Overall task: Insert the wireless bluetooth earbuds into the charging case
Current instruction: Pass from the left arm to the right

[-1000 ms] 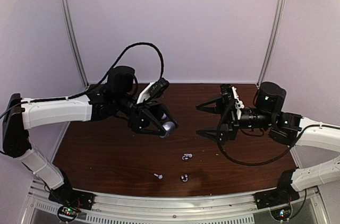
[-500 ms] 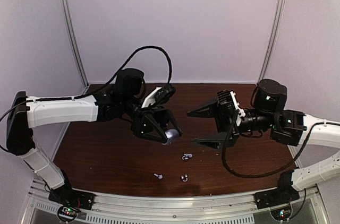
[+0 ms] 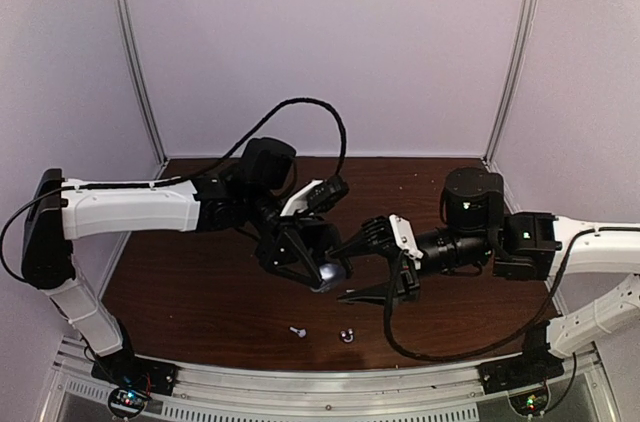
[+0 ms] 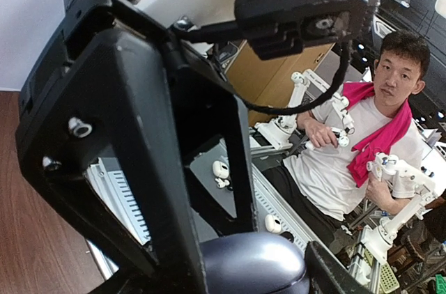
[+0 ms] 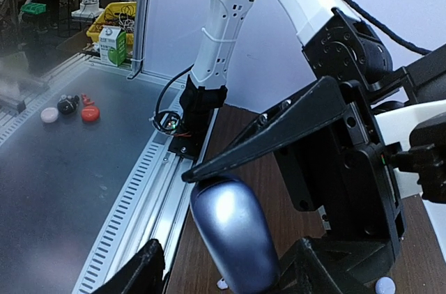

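Two earbuds (image 3: pixel 297 331) lie loose on the table (image 3: pixel 180 292), side by side near its front edge, at about six o'clock from the case (image 3: pixel 325 270). They look tiny, light, hard and smooth, so I think they will slip or roll easily. I would take one by its rounded body, across the short stem, with a gentle pinch. The case hangs in the air above the table, pinched by the left gripper (image 3: pixel 315 264), which reaches in from ten o'clock. The right gripper (image 3: pixel 350 272) stands at three o'clock of the case. Its fingers are spread on both sides of the case and do not clearly touch it.
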Tool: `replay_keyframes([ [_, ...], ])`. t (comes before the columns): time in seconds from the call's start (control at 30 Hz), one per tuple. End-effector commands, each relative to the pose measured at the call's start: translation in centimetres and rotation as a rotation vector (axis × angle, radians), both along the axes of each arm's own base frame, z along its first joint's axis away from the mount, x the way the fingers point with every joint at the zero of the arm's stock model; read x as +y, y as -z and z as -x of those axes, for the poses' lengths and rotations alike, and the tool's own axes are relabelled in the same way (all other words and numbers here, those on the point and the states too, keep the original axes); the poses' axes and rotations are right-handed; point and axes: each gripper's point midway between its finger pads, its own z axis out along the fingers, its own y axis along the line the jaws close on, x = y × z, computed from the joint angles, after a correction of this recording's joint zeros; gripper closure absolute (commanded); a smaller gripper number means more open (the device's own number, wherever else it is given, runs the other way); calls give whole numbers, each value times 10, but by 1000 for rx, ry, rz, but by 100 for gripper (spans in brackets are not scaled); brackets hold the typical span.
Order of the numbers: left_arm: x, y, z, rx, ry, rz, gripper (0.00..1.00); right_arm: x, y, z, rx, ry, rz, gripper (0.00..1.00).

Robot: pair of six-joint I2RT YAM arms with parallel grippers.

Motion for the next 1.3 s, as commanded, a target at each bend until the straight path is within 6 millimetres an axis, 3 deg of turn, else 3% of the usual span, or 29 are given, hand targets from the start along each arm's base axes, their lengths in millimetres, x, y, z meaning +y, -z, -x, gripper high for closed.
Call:
replay_keyframes([
  [0.0,-3,-5,10,-10,54,28,59,3,-12,2,-41,9,-1,39],
  [0.57,-5,-3,28,23,131,14,59,8,0,22,-50,-39,114,55],
  [0.97,-4,-2,28,40,145,5,58,11,3,30,-4,-81,114,69],
  [1.17,-8,-2,24,-8,98,3,37,10,-1,27,-6,-57,104,78],
  [1.27,-6,0,11,-66,37,-2,25,10,-2,21,-9,-16,95,81],
])
